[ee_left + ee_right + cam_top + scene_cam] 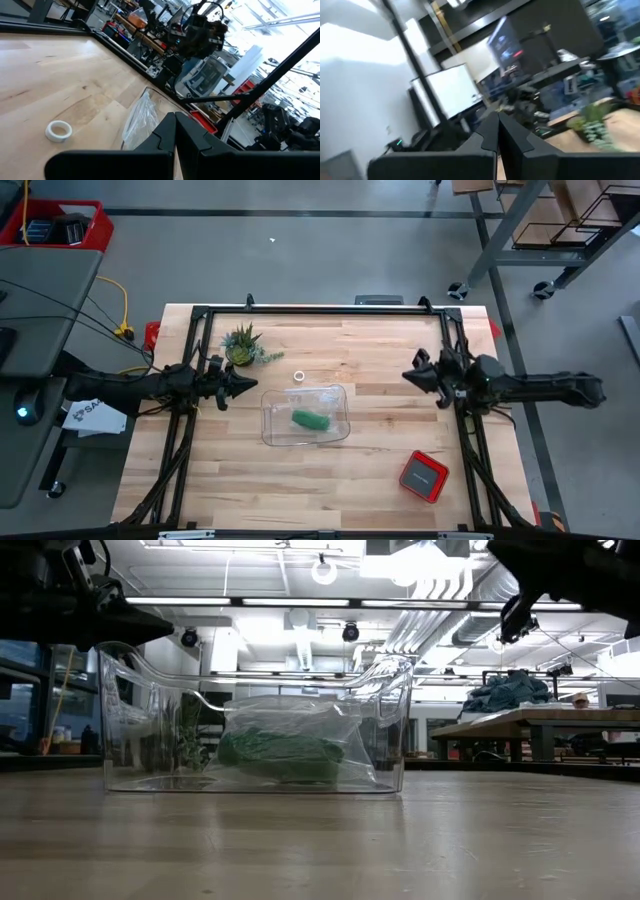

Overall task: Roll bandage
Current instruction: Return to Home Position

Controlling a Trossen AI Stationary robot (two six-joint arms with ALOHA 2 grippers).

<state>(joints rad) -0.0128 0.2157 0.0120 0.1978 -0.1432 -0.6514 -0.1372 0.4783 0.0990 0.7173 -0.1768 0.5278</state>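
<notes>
The green bandage (pixel 310 420) lies rolled inside a crinkly clear plastic bag, in a clear plastic bin (pixel 270 430) at the table's middle; it also shows in the low view (pixel 280 755). My left gripper (pixel 252 386) hovers shut just left of the bin, above the table; its joined fingers show in the left wrist view (pixel 175 131). My right gripper (pixel 408 376) hovers shut to the right of the bin, its joined fingers showing in the right wrist view (pixel 497 131).
A small white tape ring (pixel 299 376) lies just behind the bin. A small potted plant (pixel 242 345) stands at the back left. A red box (pixel 424 476) lies at the front right. Bare wood lies in front of the bin.
</notes>
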